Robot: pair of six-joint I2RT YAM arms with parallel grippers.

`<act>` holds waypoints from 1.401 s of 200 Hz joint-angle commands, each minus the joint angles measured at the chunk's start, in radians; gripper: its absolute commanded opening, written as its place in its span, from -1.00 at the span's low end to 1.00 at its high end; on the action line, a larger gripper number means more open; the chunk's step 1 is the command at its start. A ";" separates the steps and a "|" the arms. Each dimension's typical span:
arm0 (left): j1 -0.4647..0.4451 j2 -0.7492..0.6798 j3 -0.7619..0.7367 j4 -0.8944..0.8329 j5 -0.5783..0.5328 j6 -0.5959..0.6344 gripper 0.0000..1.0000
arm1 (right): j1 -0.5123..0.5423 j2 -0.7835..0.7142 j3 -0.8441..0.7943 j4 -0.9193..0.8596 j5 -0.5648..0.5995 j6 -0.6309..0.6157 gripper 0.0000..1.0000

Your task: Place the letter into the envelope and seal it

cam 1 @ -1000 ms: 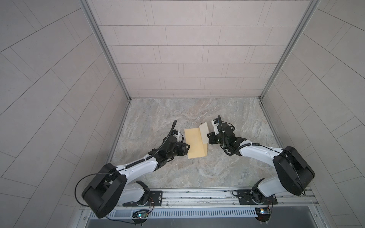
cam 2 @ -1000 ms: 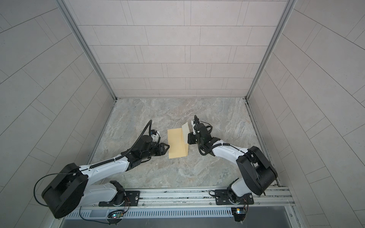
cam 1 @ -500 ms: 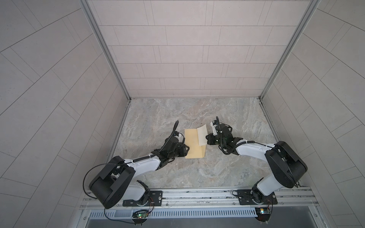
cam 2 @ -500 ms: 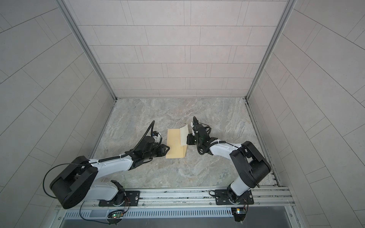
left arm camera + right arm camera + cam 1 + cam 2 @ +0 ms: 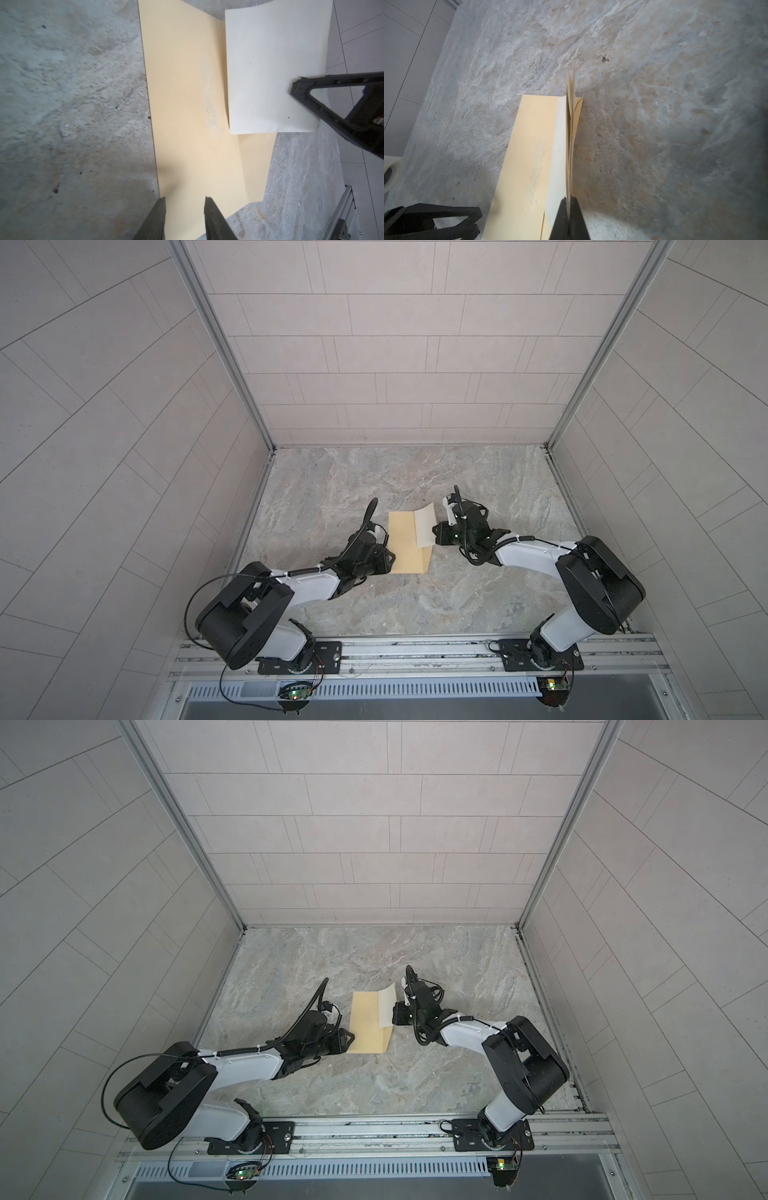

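Now the envelope (image 5: 402, 543) lies flat on the table (image 5: 332, 497), with its long side pointing away from the robot. The right gripper (image 5: 435, 533) is pinched tight on the letter (image 5: 424, 526), which stands along the envelope's right long edge, so I think it must slide left to go in. The left gripper (image 5: 388, 562) sits at the near left corner with its jaws a little apart, holding nothing.

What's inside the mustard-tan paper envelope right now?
The mustard-tan paper envelope lies flat; its top face hides the pocket. The pale beige paper letter rises from the flap crease, mostly outside, pinched by the right gripper. Whether its lower edge is inside cannot be seen.
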 commanded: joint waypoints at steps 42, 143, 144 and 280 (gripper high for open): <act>-0.004 -0.037 -0.029 -0.022 -0.047 0.008 -0.23 | -0.001 -0.016 0.032 -0.004 0.011 0.026 -1.00; -0.049 0.001 -0.073 0.074 -0.016 -0.072 -0.28 | 0.001 -0.012 0.074 -0.036 0.065 0.032 -1.00; -0.049 0.002 -0.073 0.075 -0.016 -0.073 -0.28 | 0.002 -0.013 0.074 -0.037 0.066 0.032 -1.00; -0.115 0.092 -0.082 0.183 -0.026 -0.121 -0.49 | 0.010 0.038 0.070 -0.063 0.095 0.078 -1.00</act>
